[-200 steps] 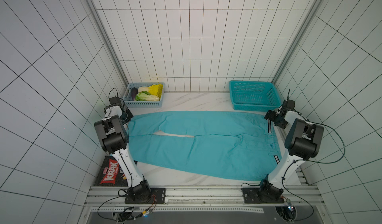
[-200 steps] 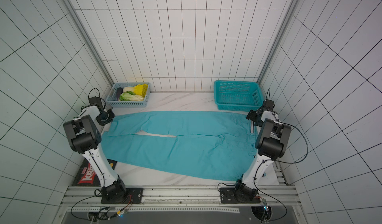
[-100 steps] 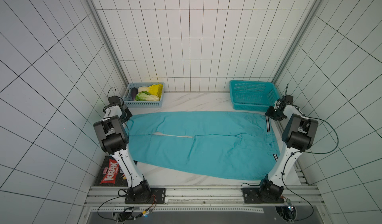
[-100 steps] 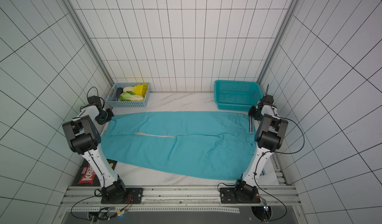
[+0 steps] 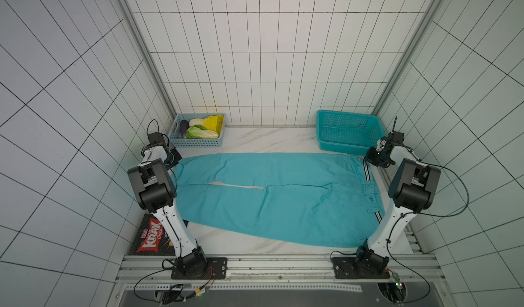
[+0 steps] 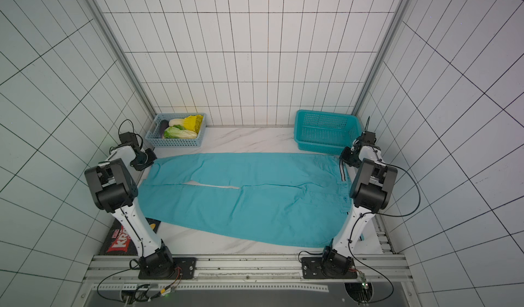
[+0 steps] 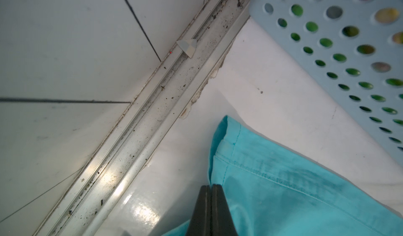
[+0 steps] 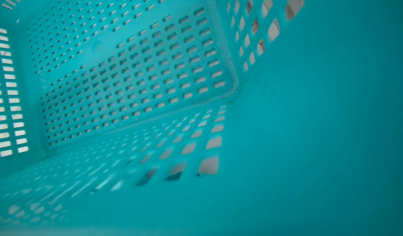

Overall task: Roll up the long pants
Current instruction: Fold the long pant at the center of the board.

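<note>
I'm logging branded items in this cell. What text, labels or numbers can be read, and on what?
"KRAX": white on red, on the black packet beside the left arm, which partly hides it.
Smaller print on that packet: too small to read.
The long pants, light blue basket, teal basket: no readable text.

Bare tabletop (image 5: 269,139) between vegetable basket (image 5: 195,143) and teal basket (image 5: 347,134), long pants (image 5: 283,203) cover middle

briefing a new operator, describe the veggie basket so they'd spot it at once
Find the white marble table, then its back corner on the robot's left. There sits the pale blue basket, smaller than the teal basket opposite and the only one holding vegetables.
</note>
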Controlling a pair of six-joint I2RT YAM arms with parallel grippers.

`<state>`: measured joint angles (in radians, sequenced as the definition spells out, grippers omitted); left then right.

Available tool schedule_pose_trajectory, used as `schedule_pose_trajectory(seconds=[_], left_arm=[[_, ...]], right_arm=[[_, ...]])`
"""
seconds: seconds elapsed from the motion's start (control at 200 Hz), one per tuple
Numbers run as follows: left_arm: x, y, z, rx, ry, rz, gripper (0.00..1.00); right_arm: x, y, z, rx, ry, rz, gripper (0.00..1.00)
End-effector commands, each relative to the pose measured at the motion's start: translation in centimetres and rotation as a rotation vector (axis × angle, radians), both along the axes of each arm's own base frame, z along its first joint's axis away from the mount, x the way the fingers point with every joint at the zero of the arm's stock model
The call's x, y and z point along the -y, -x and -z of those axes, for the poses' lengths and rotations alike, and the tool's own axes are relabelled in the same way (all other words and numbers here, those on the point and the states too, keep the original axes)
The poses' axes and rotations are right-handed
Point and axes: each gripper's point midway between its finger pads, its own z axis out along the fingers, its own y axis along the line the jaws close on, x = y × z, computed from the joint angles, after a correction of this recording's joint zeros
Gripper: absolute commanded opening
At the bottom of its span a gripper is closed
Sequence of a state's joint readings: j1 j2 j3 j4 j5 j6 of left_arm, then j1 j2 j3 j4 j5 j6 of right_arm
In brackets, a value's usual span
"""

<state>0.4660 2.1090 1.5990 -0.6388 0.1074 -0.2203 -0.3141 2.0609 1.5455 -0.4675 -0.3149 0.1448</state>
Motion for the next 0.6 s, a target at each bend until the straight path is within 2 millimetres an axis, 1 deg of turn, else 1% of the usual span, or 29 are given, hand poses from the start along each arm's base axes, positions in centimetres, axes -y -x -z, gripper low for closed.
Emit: schedule_pose_trajectory(seconds=[0.0, 0.095, 0.145, 0.175, 0.195, 0.25, 0.34, 0.4, 0.505, 0.595], left_arm=[[-0.3, -0.8, -3.0, 0.093, -0.014, -0.001, 0.0], [-0.2, -0.6, -4.1, 0.128, -0.012, -0.013, 0.0], [-0.4, -0.1, -4.5, 0.145, -0.002, -0.029, 0.0], [-0.5, 0.1, -4.9, 0.162, 0.001, -0.043, 0.0], [-0.5, 0.4, -4.9, 0.168, 0.001, -0.052, 0.0], [-1.0, 1.4, -5.3, 0.187, -0.003, -0.081, 0.0], [-1.3, 3.0, -5.8, 0.211, -0.01, -0.112, 0.0], [-1.2, 3.7, -6.1, 0.227, -0.015, -0.12, 0.0], [-0.5, 4.0, -6.5, 0.254, -0.001, -0.11, 0.0], [0.1, 3.2, -7.2, 0.292, 0.024, -0.07, 0.0]], right_arm=[[-1.1, 0.7, -3.4, 0.053, -0.028, -0.019, 0.0], [-1.5, 1.6, -5.4, 0.079, -0.03, -0.006, 0.0], [-1.6, 2.4, -6.3, 0.092, -0.029, 0.009, 0.0], [-1.8, 2.8, -6.4, 0.1, -0.032, 0.016, 0.0], [-1.9, 3.1, -7.0, 0.115, -0.031, 0.021, 0.0], [-1.9, 4.0, -7.6, 0.136, -0.022, 0.043, 0.0], [-1.4, 5.5, -8.5, 0.164, 0.017, 0.089, 0.0], [-1.2, 6.2, -9.7, 0.201, 0.039, 0.118, 0.0], [-1.1, 6.8, -11.9, 0.264, 0.049, 0.136, 0.0], [-0.6, 6.7, -14.0, 0.31, 0.041, 0.153, 0.0]])
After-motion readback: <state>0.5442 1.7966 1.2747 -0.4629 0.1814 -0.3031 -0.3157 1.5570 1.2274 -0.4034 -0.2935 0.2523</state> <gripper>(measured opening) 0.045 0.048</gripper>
